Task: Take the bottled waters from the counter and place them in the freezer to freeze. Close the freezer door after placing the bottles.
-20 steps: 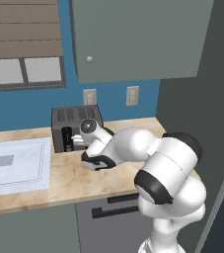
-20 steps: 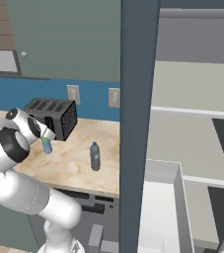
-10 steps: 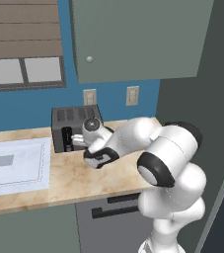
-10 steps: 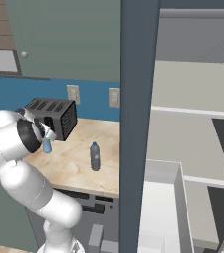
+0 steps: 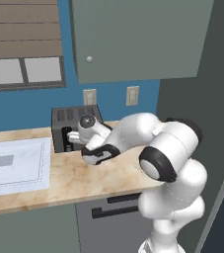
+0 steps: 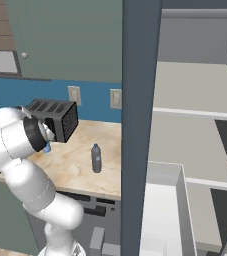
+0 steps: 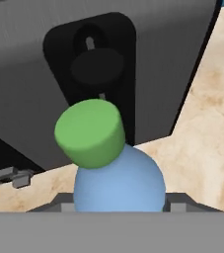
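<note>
Item one — blue bottle (image 7: 117,185): small, clear blue plastic, green cap (image 7: 90,133). It stands on the counter (image 5: 108,173) just in front of the black toaster (image 5: 73,127), directly before the toaster's lever panel in the hand view. The gripper (image 7: 118,200) is closed on its body just below the shoulder, one finger on each side. Whether the base has left the counter cannot be told.

Handling, as judged: light if small, though water gives it some weight; the wall is smooth and rounded, likely slippery and a little yielding under pressure. The broad cylinder below the shoulder looks the soundest place to hold — the neck and cap are narrow and would let it swing.

Orientation: long axis upright, cap uppermost; in the hand view the cap leans toward the upper left, which may be the camera's tilt rather than the bottle's.

Item two — grey bottle (image 6: 96,158): smoky grey, grey cap, slightly larger. It stands upright and untouched on the same counter, well apart from the first and nearer the freezer (image 6: 195,130). Same handling expected, somewhat heavier.

Destination: freezer with pale shelves open to view, its door (image 6: 137,125) swung wide, edge toward the right base camera, with a white inner bin (image 6: 165,210) low down. Both bottles remain outside it.
</note>
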Available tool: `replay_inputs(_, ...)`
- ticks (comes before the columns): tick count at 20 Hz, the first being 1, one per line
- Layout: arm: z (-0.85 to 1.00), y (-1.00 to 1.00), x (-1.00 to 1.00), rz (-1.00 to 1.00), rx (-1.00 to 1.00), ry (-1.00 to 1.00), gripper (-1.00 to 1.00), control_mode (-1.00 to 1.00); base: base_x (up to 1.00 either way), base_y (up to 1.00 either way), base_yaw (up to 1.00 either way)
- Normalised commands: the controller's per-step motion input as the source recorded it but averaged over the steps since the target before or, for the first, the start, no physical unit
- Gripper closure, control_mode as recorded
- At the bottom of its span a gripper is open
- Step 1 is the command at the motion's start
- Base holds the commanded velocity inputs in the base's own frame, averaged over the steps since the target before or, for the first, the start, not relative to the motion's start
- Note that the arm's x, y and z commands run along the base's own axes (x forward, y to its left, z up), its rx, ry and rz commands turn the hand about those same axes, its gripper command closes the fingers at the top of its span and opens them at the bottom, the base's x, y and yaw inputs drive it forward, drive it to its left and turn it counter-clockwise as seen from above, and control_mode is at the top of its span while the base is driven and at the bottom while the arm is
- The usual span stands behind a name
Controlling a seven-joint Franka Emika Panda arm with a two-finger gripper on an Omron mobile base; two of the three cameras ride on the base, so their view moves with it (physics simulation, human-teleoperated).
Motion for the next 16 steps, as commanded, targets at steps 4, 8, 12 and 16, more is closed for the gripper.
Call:
replay_inputs(4, 0.30, -0.51, -0.66, -0.04, 0.21, -0.12, 1.00, -1.00, 0.00, 0.00, 0.00)
replay_inputs(8, 0.47, -0.52, -0.72, -0.06, 0.28, -0.17, 1.00, -1.00, 0.00, 0.00, 0.00)
replay_inputs(12, 0.24, -0.27, -0.42, -0.01, 0.27, -0.14, 1.00, -1.00, 0.00, 0.00, 0.00)
replay_inputs(16, 0.18, 0.00, -0.21, 0.00, 0.26, -0.09, 1.00, -1.00, 0.00, 0.00, 0.00)
